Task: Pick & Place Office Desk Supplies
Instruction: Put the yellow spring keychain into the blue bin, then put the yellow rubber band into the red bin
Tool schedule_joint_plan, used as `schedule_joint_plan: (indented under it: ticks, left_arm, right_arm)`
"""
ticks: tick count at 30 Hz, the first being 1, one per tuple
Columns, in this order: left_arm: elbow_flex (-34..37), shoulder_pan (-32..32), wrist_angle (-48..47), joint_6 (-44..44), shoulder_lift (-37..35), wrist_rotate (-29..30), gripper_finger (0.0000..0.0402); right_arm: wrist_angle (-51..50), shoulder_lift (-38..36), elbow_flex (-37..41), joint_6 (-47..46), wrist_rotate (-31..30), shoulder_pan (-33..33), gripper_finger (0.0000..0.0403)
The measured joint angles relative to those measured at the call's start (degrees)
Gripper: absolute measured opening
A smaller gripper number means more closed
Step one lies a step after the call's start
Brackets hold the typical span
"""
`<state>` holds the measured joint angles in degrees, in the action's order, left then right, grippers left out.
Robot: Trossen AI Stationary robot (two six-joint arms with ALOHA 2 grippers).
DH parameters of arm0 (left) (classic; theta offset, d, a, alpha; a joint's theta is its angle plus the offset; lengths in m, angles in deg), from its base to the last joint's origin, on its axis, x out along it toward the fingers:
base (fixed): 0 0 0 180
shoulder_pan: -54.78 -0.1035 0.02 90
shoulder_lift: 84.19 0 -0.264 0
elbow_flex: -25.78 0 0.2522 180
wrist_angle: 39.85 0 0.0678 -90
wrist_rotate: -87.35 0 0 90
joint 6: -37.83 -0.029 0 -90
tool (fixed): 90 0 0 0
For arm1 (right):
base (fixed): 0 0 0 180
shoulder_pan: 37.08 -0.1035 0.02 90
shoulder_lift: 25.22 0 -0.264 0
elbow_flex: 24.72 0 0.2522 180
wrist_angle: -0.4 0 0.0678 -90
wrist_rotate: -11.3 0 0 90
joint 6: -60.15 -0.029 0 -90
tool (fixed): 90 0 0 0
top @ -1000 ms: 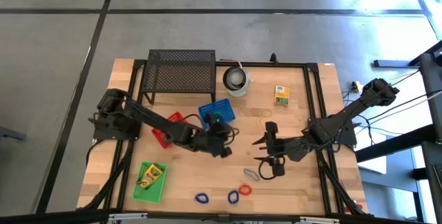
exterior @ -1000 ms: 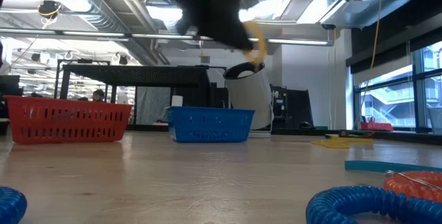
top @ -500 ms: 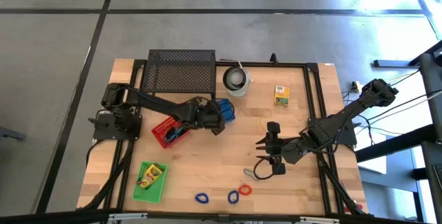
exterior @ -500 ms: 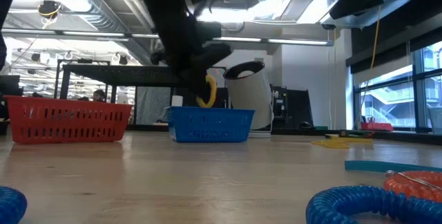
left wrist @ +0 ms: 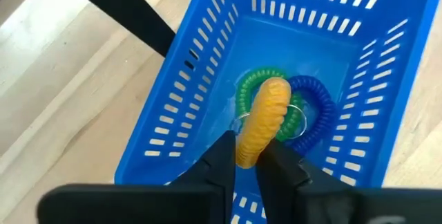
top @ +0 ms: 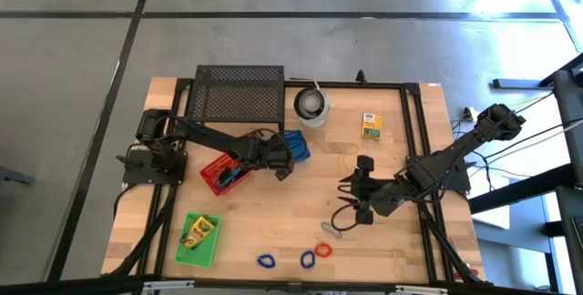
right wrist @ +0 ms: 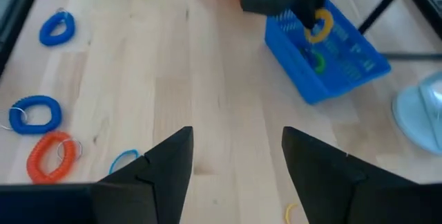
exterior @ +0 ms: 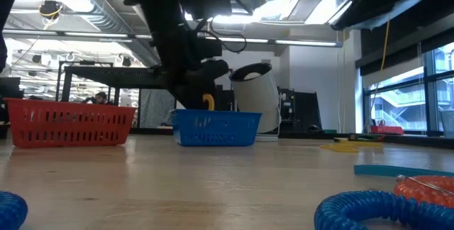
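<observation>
My left gripper [left wrist: 252, 160] [top: 281, 161] is over the blue basket [left wrist: 207, 79] [top: 296, 143], shut on a yellow coiled loop [left wrist: 266, 117] [exterior: 208, 102]. A green loop [left wrist: 243, 92] and a blue loop [left wrist: 319, 103] lie on the basket floor. My right gripper [right wrist: 238, 158] [top: 352, 206] is open above bare table, near the loose loops: two blue [right wrist: 56, 27] [right wrist: 34, 113], one orange [right wrist: 52, 156], one thin blue [right wrist: 124, 160]. A yellow-and-green box [top: 370, 125] lies flat near the far edge. My left gripper pinches the yellow loop between its two fingers at one end of the coil [left wrist: 250, 148]. It comes from above. The loop is lifted clear; in the low view it sticks out to the right of the fingers [exterior: 195, 81], with its lower end level with the basket's rim.
A red basket [top: 221, 172] stands left of the blue one, and a green basket [top: 199, 238] holding items stands near the near-left corner. The black mesh stand [top: 239, 95] and white cup [top: 311, 106] are at the far edge. Loops [top: 307, 259] lie by the near edge.
My left gripper has carried the yellow loop from the table's middle toward the far-left, over the blue basket, and lowered it to the rim. My right gripper has drawn back a little toward the far edge, away from the loose loops, staying open.
</observation>
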<state>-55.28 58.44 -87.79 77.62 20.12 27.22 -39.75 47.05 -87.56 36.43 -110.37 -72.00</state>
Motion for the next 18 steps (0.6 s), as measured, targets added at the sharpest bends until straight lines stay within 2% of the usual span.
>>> schedule_joint_plan:
  ticks: [10, 14, 18]
  left_arm:
    - [0.0, 0.1, 0.1, 0.6, 0.0, 0.0, 0.0072]
    - [0.0, 0.0, 0.0, 0.8, 0.0, 0.0, 0.0082]
    - [-0.6, 0.0, -0.2, 0.4, -0.2, 0.0, 0.0096]
  right_arm:
    - [-2.8, 0.0, 3.1, -11.8, 1.7, 0.0, 0.0224]
    - [-3.0, 0.0, 6.3, -17.1, 6.0, 0.0, 0.0224]
    - [-2.9, 0.0, 8.4, -22.3, 13.4, -0.1, 0.0224]
